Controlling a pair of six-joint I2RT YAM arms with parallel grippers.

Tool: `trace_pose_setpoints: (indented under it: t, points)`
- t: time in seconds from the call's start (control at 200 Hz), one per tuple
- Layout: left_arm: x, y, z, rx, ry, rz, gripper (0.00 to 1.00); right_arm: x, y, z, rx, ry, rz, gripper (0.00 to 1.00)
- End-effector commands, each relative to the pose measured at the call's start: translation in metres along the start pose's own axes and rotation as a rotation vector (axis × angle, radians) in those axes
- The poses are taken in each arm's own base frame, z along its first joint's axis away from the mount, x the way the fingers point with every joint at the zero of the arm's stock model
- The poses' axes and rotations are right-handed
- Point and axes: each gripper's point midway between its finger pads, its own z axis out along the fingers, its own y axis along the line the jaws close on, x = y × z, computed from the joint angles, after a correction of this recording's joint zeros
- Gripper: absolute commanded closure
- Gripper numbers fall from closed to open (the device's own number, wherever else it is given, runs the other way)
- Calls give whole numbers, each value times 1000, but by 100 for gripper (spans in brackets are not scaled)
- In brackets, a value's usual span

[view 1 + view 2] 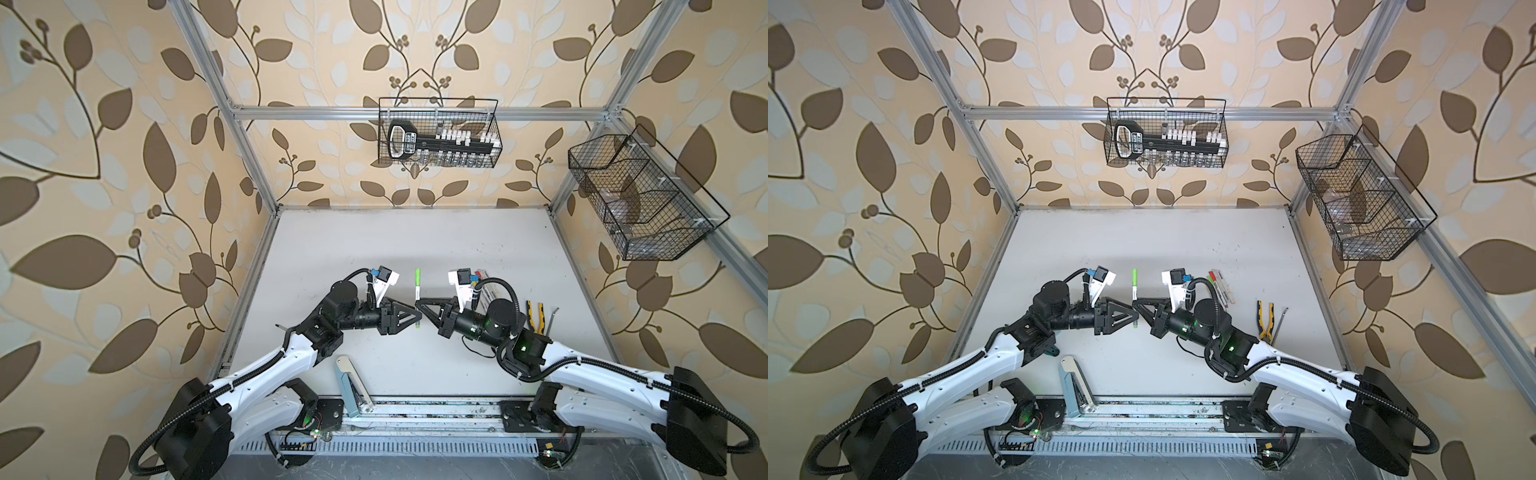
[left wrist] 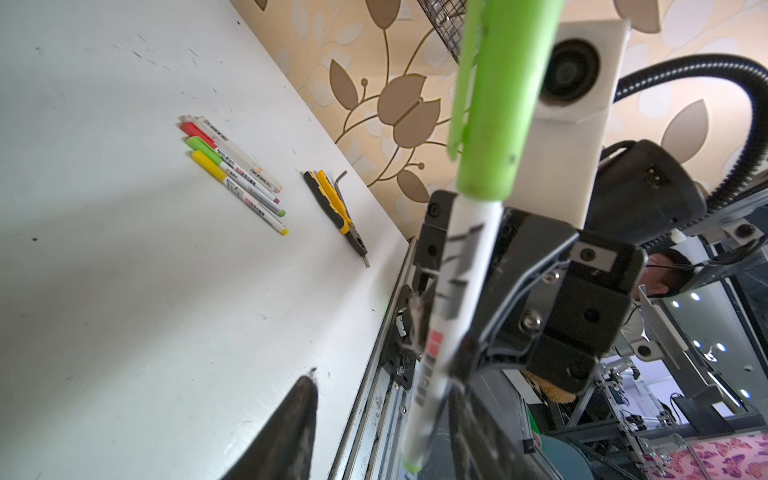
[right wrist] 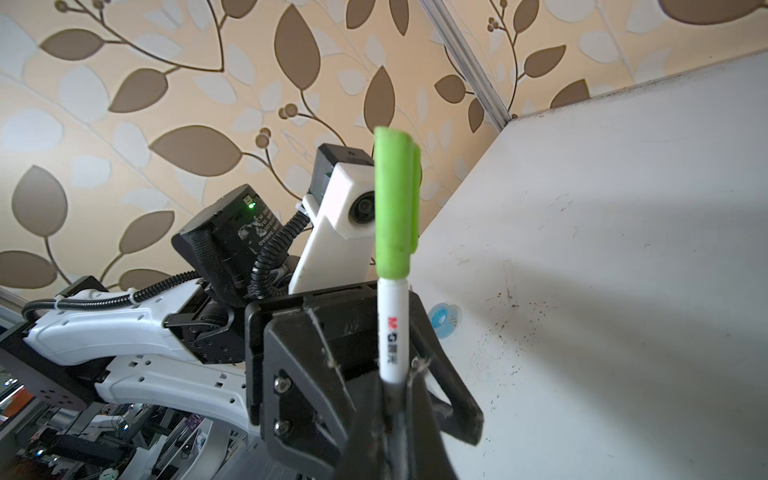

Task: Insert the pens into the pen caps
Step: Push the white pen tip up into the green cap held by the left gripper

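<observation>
Beyond the stapler [image 1: 348, 388], the left gripper [image 1: 419, 319] is seen partly open around the lower barrel of a green-capped pen [image 1: 417, 287], with one finger clear of it. Just farther on, that pen is clamped by the right gripper [image 1: 418, 302]. Farther still, to the stapler's right, a row of capped pens [image 2: 237, 178] is laid on the table.

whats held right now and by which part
The white-barrelled marker pen with a green cap, gripped by the right gripper mid-barrel; the left gripper stands open around its tail end.
</observation>
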Motion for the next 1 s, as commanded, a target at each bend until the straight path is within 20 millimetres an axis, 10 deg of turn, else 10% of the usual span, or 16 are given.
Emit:
trace_pose_setpoints:
  t: [0.0,0.23,0.995]
  points:
    - [-14,-28,2,95,-8,87,60,1,9,1,-53,8,15,99]
    - [-11,-28,3,97,-1,92,99,7,5,6,-44,43,18,99]
    - [28,46,16,-328,170,101,100,-25,-50,-20,278,84,-2,55]
